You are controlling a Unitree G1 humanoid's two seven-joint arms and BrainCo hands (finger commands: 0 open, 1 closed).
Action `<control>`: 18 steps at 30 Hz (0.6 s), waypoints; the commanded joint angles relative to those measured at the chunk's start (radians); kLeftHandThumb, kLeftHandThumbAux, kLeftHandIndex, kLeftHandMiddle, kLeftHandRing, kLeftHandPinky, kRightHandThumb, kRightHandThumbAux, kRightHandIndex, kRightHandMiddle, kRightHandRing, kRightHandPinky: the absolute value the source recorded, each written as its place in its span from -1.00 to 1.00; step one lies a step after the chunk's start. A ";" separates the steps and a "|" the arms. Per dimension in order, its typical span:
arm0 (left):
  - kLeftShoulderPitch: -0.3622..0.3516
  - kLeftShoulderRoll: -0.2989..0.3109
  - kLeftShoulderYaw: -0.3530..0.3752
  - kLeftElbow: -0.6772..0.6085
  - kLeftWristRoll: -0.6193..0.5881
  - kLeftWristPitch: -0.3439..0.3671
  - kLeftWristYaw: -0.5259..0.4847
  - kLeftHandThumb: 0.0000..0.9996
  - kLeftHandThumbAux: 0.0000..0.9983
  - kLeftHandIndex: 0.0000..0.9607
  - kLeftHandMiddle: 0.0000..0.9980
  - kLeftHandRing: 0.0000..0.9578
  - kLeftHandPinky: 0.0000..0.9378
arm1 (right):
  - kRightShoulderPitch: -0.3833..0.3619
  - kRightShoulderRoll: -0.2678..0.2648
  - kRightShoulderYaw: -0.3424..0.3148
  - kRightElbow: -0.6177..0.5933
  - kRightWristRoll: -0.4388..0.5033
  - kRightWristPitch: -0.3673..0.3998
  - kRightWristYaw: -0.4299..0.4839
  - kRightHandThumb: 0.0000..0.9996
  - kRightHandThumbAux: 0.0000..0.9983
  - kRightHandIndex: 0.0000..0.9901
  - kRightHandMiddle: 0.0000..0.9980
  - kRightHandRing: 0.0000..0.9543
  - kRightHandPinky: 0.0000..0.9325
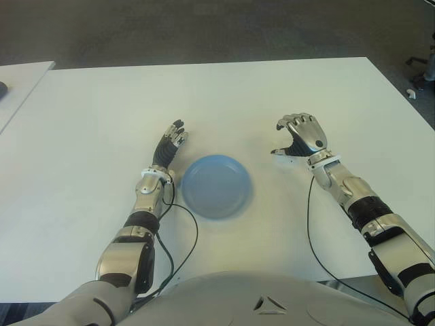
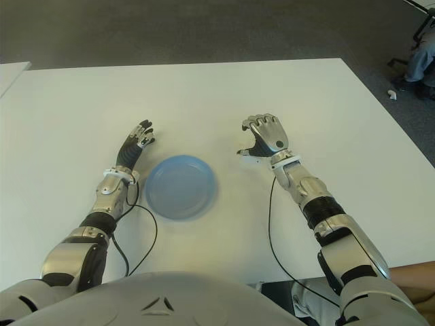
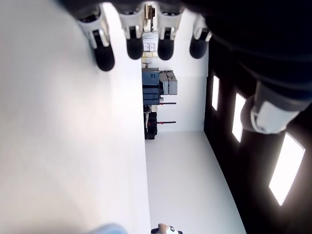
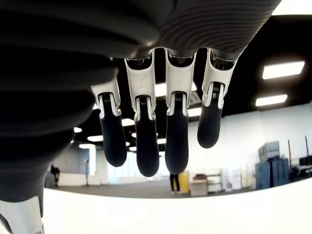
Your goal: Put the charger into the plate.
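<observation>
While both arms reach over the wide white table (image 1: 224,95), the round light-blue plate (image 1: 197,171) sits between them near the robot's side, w/ nothing showing in its bowl.

The left robot hand (image 1: 169,145) shows just beside the plate's left rim, pointing away from the robot. Its fingers (image 3: 134,46) are straight and loosely apart in the left wrist view, holding nothing. The right robot hand (image 1: 301,138) shows to the right of the plate w/ a clear strip of bare table between them. It is arched, knuckles up. In the right wrist view its fingers (image 4: 146,146) hang down half-curled, well off the thumb, w/ nothing in the grasp.

Charger: cannot tell where it is. A small white bit shows at the right thumb in the eye views, but whether that is the thumb's own tip or sth else, cannot tell.

Room: bare table on all sides of the plate, esp. toward the far edge and the right edge. Thin black cables (image 1: 182,252) loop from the left forearm over the table near the front edge, and another runs along the right forearm. A second white table (image 1: 20,81) stands off the left edge across a narrow gap. Dark floor (image 1: 204,27) lies beyond the far edge.
</observation>
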 commanded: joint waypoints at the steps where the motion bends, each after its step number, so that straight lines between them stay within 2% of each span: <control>1: 0.087 -0.012 -0.021 0.108 0.031 0.148 0.002 -1.00 -0.04 -0.94 -0.91 -0.92 -0.86 | 0.030 0.008 -0.025 -0.020 0.029 -0.018 0.012 0.49 0.42 -0.11 0.77 0.85 0.91; 9: 0.085 -0.013 -0.022 0.111 0.032 0.144 0.001 -1.00 -0.03 -0.94 -0.91 -0.91 -0.84 | 0.042 0.015 -0.053 -0.031 0.057 -0.042 0.018 0.49 0.42 -0.11 0.75 0.83 0.87; 11: 0.085 -0.012 -0.022 0.111 0.031 0.144 0.000 -1.00 -0.02 -0.94 -0.91 -0.91 -0.84 | 0.039 0.010 -0.052 -0.011 0.052 -0.061 0.004 0.48 0.41 -0.11 0.68 0.76 0.77; 12: 0.086 -0.012 -0.021 0.110 0.031 0.141 -0.002 -1.00 -0.02 -0.94 -0.91 -0.91 -0.84 | 0.032 0.003 -0.043 0.009 0.039 -0.074 -0.004 0.47 0.41 -0.12 0.57 0.64 0.64; 13: 0.087 -0.012 -0.021 0.110 0.031 0.140 -0.004 -1.00 -0.02 -0.94 -0.91 -0.91 -0.84 | 0.026 -0.001 -0.036 0.023 0.029 -0.083 -0.008 0.28 0.15 -0.27 0.19 0.21 0.22; 16: 0.089 -0.012 -0.021 0.108 0.028 0.131 -0.013 -1.00 -0.02 -0.94 -0.92 -0.92 -0.85 | 0.019 -0.017 -0.024 0.040 0.021 -0.100 0.036 -0.02 -0.25 -0.63 -0.50 -0.52 -0.51; 17: 0.090 -0.011 -0.021 0.107 0.027 0.130 -0.016 -1.00 -0.03 -0.94 -0.92 -0.92 -0.85 | 0.019 -0.025 -0.023 0.052 0.027 -0.111 0.061 -0.08 -0.34 -0.73 -0.67 -0.69 -0.69; 18: 0.090 -0.011 -0.021 0.107 0.027 0.130 -0.017 -1.00 -0.03 -0.94 -0.92 -0.92 -0.85 | 0.020 -0.034 -0.023 0.061 0.035 -0.123 0.088 -0.12 -0.40 -0.78 -0.74 -0.76 -0.75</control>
